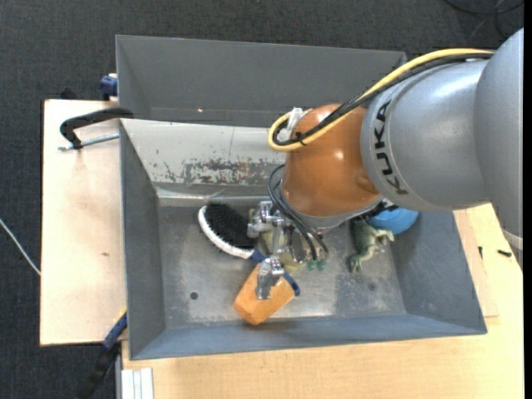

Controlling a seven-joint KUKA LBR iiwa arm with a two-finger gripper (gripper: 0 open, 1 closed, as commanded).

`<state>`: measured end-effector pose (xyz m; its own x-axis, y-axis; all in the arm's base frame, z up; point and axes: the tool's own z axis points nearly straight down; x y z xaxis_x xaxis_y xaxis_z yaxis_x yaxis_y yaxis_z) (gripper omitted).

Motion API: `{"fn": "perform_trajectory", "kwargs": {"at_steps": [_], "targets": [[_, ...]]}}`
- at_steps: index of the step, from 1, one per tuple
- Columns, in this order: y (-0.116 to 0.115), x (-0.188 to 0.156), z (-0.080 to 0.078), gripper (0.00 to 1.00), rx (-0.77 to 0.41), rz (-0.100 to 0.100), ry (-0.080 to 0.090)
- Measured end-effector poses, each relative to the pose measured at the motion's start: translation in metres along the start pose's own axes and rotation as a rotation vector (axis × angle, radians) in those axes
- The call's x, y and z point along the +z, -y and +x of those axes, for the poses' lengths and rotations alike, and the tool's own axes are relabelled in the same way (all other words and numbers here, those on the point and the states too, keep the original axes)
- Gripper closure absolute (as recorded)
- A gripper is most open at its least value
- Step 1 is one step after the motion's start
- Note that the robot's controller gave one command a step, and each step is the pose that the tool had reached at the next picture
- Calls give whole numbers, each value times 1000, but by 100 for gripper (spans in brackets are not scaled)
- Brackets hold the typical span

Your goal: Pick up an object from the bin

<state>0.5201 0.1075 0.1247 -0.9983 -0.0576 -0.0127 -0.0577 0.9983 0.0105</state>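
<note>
Nearest the front wall of the grey bin (141, 306), an orange block (259, 306) is seen lying on the floor, turned at a slant and a little left of the middle. The gripper (270, 281) is set down directly upon the upper end of this block. Whether it is open or closed cannot be told, since its parts are crowded together and shadowed by the wrist, and it cannot be told whether the block is gripped. Just behind and to the left of the gripper, a black brush (224, 225) with a white rim is laid on the floor, its right end being hidden by the gripper's body. To the right, apart from the block, a small greenish object (364, 248) is found, its kind not being distinguishable. Behind that, a blue rounded object (397, 218) is partly covered by the arm. Above these, the orange cover (324, 169) of the wrist is held over the bin's middle, a yellow cable (287, 131) is looped across it, and the grey arm (449, 131) is extended in from the right.
</note>
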Motion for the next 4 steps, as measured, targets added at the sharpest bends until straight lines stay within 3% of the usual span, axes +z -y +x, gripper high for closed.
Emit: {"fn": "perform_trajectory", "kwargs": {"at_steps": [1, 2, 3, 4], "targets": [[-1, 3, -3, 0, -27, -3, 5], [5, 42, -64, 0, 54, 8, -3], [6, 41, -62, 100, 55, 9, -8], [17, -54, -55, 100, -104, 9, -3]]}}
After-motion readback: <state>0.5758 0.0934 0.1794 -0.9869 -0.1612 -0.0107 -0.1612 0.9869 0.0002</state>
